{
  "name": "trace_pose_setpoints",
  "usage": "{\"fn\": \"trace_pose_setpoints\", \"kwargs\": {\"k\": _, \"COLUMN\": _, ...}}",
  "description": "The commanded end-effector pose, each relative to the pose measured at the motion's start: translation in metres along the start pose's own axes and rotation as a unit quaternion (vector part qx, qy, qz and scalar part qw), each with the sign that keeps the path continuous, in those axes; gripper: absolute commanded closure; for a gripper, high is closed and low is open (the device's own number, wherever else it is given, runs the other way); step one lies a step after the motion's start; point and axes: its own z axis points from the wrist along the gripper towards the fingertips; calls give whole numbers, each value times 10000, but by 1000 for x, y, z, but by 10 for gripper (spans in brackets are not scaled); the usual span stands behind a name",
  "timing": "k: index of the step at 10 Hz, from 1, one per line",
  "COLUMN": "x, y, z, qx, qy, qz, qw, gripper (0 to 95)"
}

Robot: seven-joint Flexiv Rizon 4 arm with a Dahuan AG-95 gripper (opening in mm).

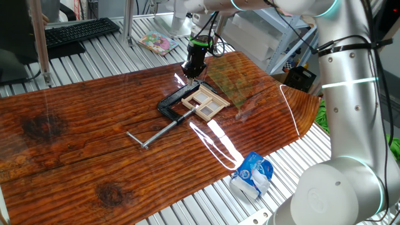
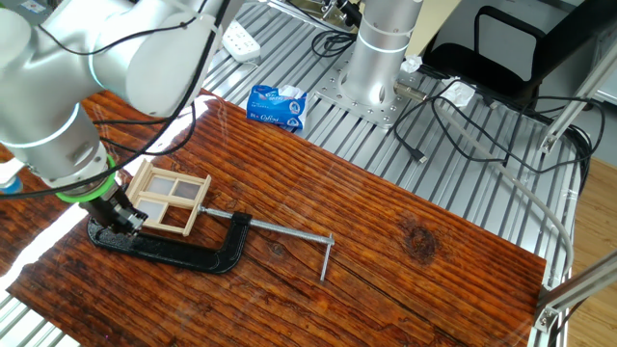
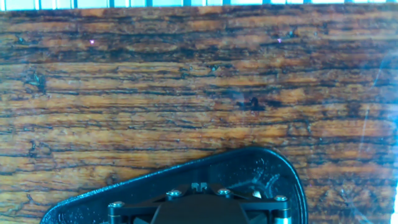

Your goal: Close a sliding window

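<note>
The sliding window (image 1: 205, 101) is a small tan wooden frame with pale panes, lying flat on the wooden tabletop (image 1: 75, 137). It is held in a black C-clamp (image 1: 170, 104) whose grey screw rod (image 1: 159, 131) points toward the front. In the other fixed view the window (image 2: 170, 198) lies just right of my gripper (image 2: 121, 216). My gripper (image 1: 191, 70) is low at the window's far end, over the clamp's black body, fingers together and holding nothing I can see. The hand view shows the fingertips (image 3: 199, 185) close together above the clamp body (image 3: 267, 171); the window is out of that view.
A blue and white packet (image 1: 253, 175) lies on the metal slats off the board's near edge; it also shows in the other fixed view (image 2: 277, 104). A keyboard (image 1: 78, 31) and a colourful box (image 1: 157, 42) lie at the back. The robot base (image 2: 378, 58) stands at the front right.
</note>
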Motion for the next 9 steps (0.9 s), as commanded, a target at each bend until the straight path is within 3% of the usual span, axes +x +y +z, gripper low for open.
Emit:
{"fn": "trace_pose_setpoints", "kwargs": {"k": 1, "x": -7, "y": -2, "z": 0, "qx": 9, "qy": 23, "qz": 56, "qw": 10000, "gripper": 950}}
{"fn": "trace_pose_setpoints", "kwargs": {"k": 9, "x": -7, "y": -2, "z": 0, "qx": 16, "qy": -240, "qz": -429, "qw": 9988, "gripper": 950}}
